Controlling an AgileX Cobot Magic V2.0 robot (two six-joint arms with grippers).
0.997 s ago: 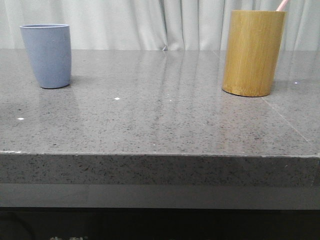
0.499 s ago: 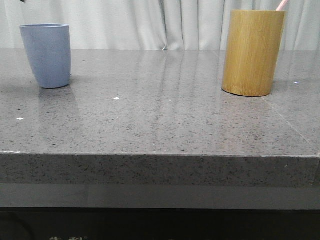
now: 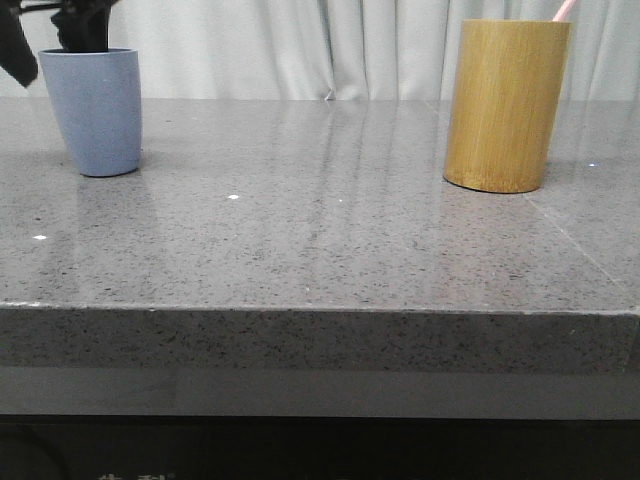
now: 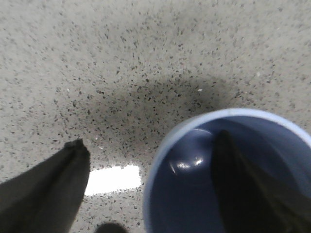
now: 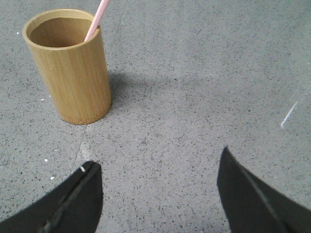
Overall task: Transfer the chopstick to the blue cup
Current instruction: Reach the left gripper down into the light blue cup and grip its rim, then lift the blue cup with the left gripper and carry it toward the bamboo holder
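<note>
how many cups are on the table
2: the blue cup far left, with the left hand at its rim, and the bamboo cup far right, holding the chopstick.

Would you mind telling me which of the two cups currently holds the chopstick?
The bamboo cup on the right holds it: the pink chopstick leans out over its rim. The blue cup on the left has none.

Chopstick: only a short pink length shows above the bamboo cylinder; its upper end is cut off at the 12 o'clock edge, its lower part hidden inside. Blue cup: rim cut off at 3 and 6 o'clock in the left wrist view. Left end effector: cropped at the front view's 11 o'clock corner, blurred.
</note>
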